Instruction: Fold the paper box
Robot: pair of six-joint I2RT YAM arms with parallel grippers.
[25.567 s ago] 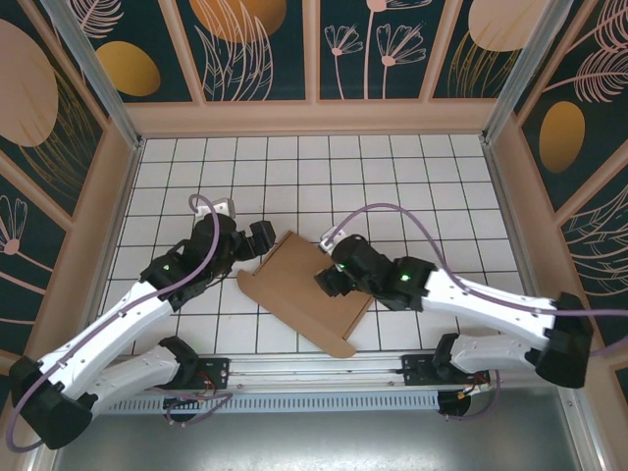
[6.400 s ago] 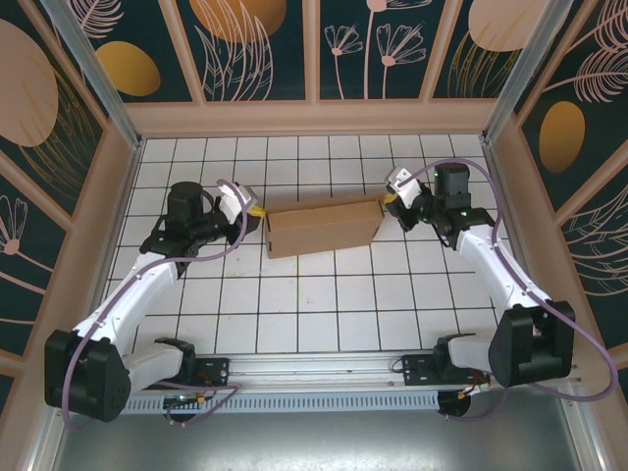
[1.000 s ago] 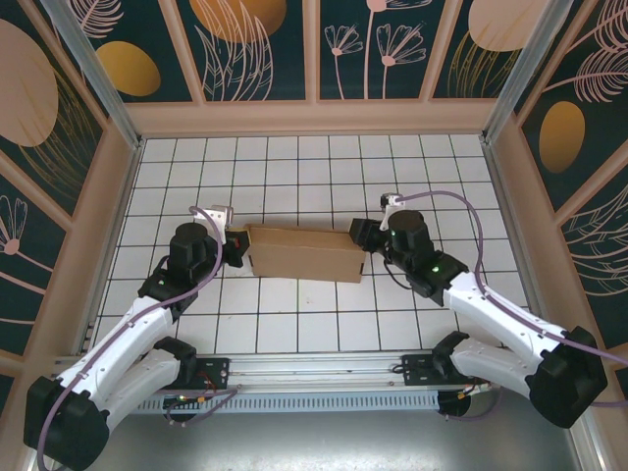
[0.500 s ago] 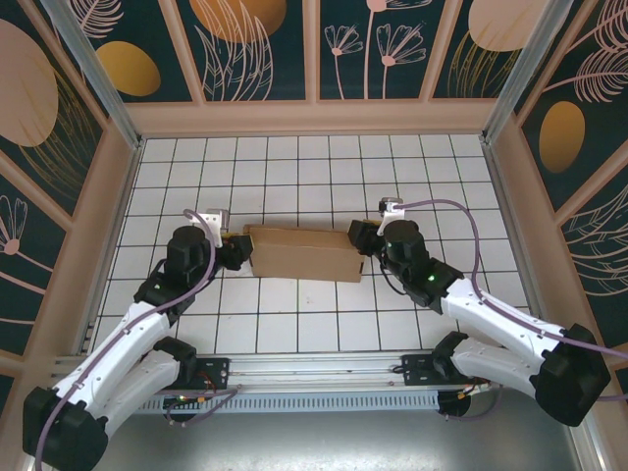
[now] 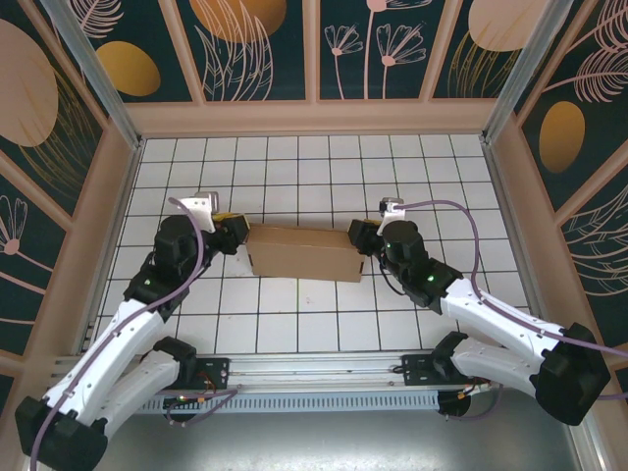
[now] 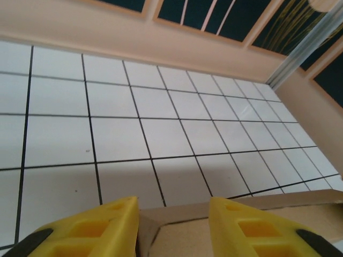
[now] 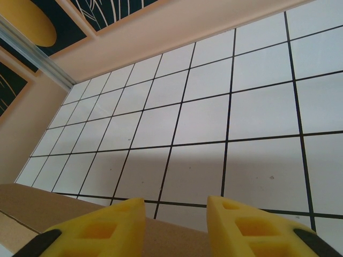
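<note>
Starting at the left, with the left gripper (image 5: 238, 235): set against the left end of the paper box (image 5: 302, 253), jaws partly open. In the left wrist view, two yellow fingers (image 6: 99, 227) standing apart, with a corner of brown cardboard low in the gap and running off behind the right one. No clamp to be made out. Impossible to tell whether touching the pads or only lying under them.

Moving to the middle: the box lying as a long, shallow brown shape on the white tiled table (image 5: 294, 324), roughly centred between both arms, right end a little nearer to the bases than the left. Judged as folded in large part, with tucking of the ends probably remaining.

Going on to the right gripper (image 5: 357, 236): close at the far right corner of the box, likewise partly open. From its wrist camera, cardboard seen across the bottom, behind the left finger (image 7: 102, 230) and in the gap. No sure hold visible here either.

Possible trouble from here:
- Pushing inward from both ends at once, and so bowing the thin walls upward.
- Pushing harder on one side, and so sliding or turning the whole piece on the smooth tiles.
- Closing on an edge at an angle, and so creasing a flap away from its fold line.
- Letting go too early, and so allowing a stiff flap to spring out.
</note>
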